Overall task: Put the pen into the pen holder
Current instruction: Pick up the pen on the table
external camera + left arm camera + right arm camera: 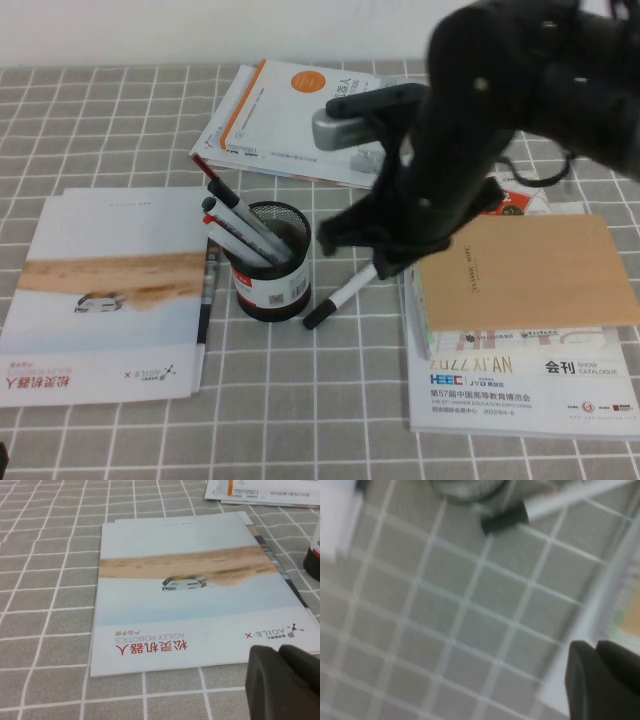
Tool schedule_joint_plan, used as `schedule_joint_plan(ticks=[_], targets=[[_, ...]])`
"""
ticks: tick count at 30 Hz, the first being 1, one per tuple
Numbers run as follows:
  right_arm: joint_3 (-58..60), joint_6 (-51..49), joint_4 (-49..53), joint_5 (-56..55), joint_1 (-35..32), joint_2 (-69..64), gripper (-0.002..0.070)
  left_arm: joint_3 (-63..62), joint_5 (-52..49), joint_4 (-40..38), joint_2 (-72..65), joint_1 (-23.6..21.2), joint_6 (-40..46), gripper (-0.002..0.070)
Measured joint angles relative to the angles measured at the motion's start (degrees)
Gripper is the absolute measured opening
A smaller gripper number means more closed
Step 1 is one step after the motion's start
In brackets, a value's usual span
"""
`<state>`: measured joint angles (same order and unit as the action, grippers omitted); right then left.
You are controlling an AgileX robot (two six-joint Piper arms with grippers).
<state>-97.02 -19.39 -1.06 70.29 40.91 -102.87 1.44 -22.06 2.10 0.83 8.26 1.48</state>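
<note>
The pen (342, 292), white-barrelled with a black cap, lies slanted on the checked cloth just right of the pen holder (272, 262). The holder is a black mesh cup with a white-and-red label and stands upright with several markers in it. My right gripper (388, 258) hovers above the pen's far end, shut and empty. In the right wrist view the right gripper (595, 647) is well apart from the pen (560, 497) and its black cap (504, 519). My left gripper (277, 650) is shut and empty over the near corner of a brochure (190, 590).
The dark edge of another booklet shows from under the brochure's (110, 290) right edge. Booklets (290, 120) lie at the back. A brown notebook (525, 270) sits on magazines (520, 385) at the right. Bare cloth lies in front of the cup.
</note>
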Motion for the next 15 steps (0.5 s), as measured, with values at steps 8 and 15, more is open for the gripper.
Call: schedule_joint_plan(ticks=[8,15], targets=[[-6.8,-18.7,2.5,0.0,0.1,-8.6,-0.0013,0.0,0.0,0.0,0.0,0.0,0.0,-0.0003],[-7.2,-39.6,14.0,0.0,-0.2,-8.8,-0.0013,0.0,0.0,0.0,0.0,0.0,0.0,-0.0003]])
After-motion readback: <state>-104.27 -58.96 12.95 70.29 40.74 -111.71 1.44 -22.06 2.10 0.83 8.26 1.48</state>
